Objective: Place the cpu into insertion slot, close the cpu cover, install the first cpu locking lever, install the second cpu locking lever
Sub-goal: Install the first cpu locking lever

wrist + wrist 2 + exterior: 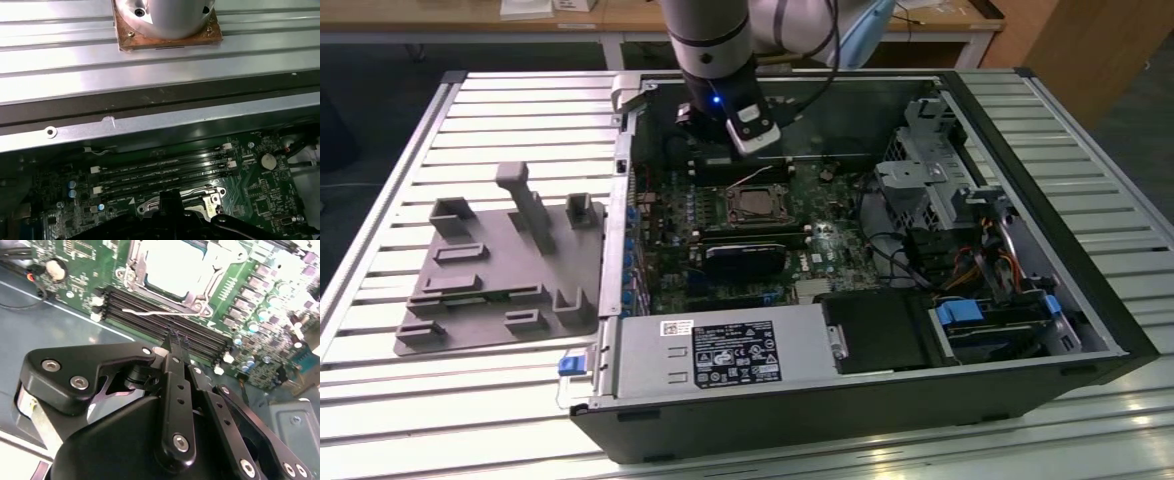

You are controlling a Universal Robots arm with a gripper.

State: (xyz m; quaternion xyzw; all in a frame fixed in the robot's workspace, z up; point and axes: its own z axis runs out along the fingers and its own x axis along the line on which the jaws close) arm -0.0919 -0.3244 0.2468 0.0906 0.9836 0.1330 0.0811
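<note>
At the exterior view's left, on the slatted silver metal worktop (400,400), lies a grey moulded plastic fixture plate (507,270) with upright posts. Just beside it stands the open black tower computer case (854,420), its green motherboard (680,215) facing up. The grey robot arm (711,45) reaches down into the case over the board's far side.

In the second wrist view the black gripper (175,342) has its fingers drawn together with no gap to be seen. The tips blur against the long narrow black memory slots (145,307), so I cannot tell whether they touch anything. Just past the tips a thin bright wire locking lever (150,313) runs across those slots.

Beyond it lies the cpu (175,262), a flat square chip with a pale metal top. The silver-grey square metal cpu cover (134,262) lies down over it as a frame. Glare washes out the chip's surface, and the picture's edge cuts it off. The insertion slot is hidden beneath chip and frame.

The exterior view shows chip and cover whole, near the board's middle, with a larger black rectangular block (747,262) just in front. The first wrist view adds the case's grey metal rim (150,125) and a round silver coin cell (269,161). At the exterior view's right, a silver drive cage (921,180) and tangled cables (974,270) crowd the case.
</note>
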